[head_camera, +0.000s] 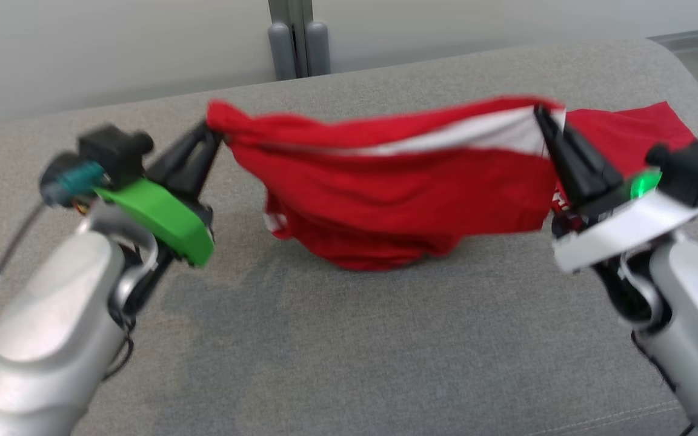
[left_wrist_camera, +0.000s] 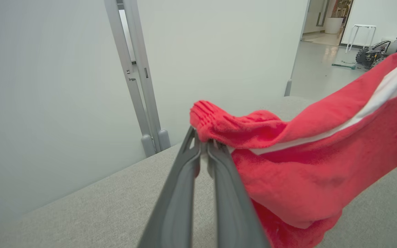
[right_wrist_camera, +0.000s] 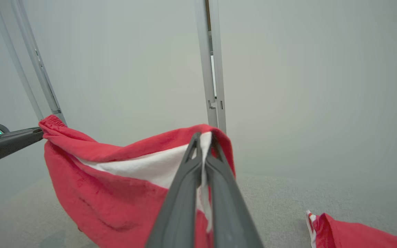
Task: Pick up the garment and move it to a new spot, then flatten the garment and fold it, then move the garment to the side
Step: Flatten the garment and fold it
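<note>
A red garment (head_camera: 397, 194) with a white stripe hangs stretched between my two grippers above the grey cushioned surface (head_camera: 349, 339); its lower part sags onto the surface. My left gripper (head_camera: 212, 134) is shut on its bunched left end, seen close up as the garment (left_wrist_camera: 305, 165) pinched by the left gripper (left_wrist_camera: 203, 137). My right gripper (head_camera: 543, 118) is shut on the white-striped top edge; in the right wrist view the right gripper (right_wrist_camera: 203, 137) clamps the garment (right_wrist_camera: 115, 186). Another red garment lies on the surface to the right (head_camera: 634, 136).
A pale wall with a grey metal post (head_camera: 297, 39) stands right behind the surface's far edge. An open doorway with a small wheeled machine (left_wrist_camera: 377, 51) and a white stool (left_wrist_camera: 362, 32) shows beyond the surface in the left wrist view.
</note>
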### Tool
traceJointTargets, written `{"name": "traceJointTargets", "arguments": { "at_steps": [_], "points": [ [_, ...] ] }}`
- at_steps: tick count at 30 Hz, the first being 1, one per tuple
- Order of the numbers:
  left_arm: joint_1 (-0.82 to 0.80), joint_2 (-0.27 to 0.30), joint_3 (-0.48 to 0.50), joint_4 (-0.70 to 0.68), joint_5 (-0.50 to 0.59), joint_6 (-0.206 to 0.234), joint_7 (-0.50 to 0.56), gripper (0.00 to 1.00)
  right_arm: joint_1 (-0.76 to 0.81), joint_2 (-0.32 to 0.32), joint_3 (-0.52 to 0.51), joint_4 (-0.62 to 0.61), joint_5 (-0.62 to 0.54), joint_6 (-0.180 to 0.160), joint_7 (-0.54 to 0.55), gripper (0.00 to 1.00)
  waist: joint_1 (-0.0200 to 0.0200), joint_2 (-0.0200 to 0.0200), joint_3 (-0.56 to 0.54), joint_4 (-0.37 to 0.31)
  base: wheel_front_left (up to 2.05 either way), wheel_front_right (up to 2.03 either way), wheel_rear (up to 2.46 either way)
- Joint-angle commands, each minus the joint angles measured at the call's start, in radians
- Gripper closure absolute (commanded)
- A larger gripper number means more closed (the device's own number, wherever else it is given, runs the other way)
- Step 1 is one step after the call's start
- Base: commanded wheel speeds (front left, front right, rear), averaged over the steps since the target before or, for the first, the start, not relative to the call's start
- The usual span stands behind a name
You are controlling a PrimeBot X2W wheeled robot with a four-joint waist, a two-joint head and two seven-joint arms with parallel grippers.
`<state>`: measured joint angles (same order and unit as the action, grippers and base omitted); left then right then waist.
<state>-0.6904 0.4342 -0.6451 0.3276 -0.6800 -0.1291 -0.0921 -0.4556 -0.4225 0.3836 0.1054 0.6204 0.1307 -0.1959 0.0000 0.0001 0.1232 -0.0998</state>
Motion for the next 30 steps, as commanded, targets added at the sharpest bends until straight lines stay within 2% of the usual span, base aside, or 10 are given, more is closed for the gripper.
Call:
{"name": "traceJointTargets", "arguments": {
  "at_steps": [1,6,9,19,24,30],
  "points": [
    [-0.038,0.01,0.022,-0.025,-0.022,0.006,0.021,1.0,-0.047,-0.048,-0.005,-0.02,0.02,0.0,0.02,1.0,0.0,-0.0001,-0.02,0.008,0.0,0.0,0.0],
    [-0.117,0.025,0.085,-0.115,-0.074,0.05,0.094,1.0,-0.202,-0.059,-0.018,-0.056,0.057,0.0,0.089,1.0,0.0,-0.0001,-0.047,0.016,0.0,0.0,0.0],
    [-0.136,0.021,0.123,-0.165,-0.101,0.099,0.118,1.0,-0.264,-0.053,-0.023,-0.06,0.062,0.0,0.14,1.0,0.0,-0.0001,-0.059,0.026,0.0,0.0,0.0],
    [-0.051,0.029,0.166,-0.317,-0.182,0.187,0.186,1.0,-0.213,-0.013,-0.083,-0.12,0.024,0.0,0.232,1.0,0.0,-0.0001,-0.032,0.069,0.0,0.0,0.0],
    [-0.084,0.055,0.173,-0.351,-0.176,0.207,0.227,1.0,-0.249,-0.002,-0.103,-0.139,0.012,0.0,0.285,1.0,0.0,-0.0001,0.045,0.078,0.0,0.0,0.0],
    [-0.218,0.045,0.182,-0.262,-0.2,0.191,0.292,1.0,-0.412,0.006,-0.076,-0.077,0.01,0.0,0.334,1.0,0.0,-0.0001,0.207,0.085,0.0,0.0,0.0]
  ]
}}
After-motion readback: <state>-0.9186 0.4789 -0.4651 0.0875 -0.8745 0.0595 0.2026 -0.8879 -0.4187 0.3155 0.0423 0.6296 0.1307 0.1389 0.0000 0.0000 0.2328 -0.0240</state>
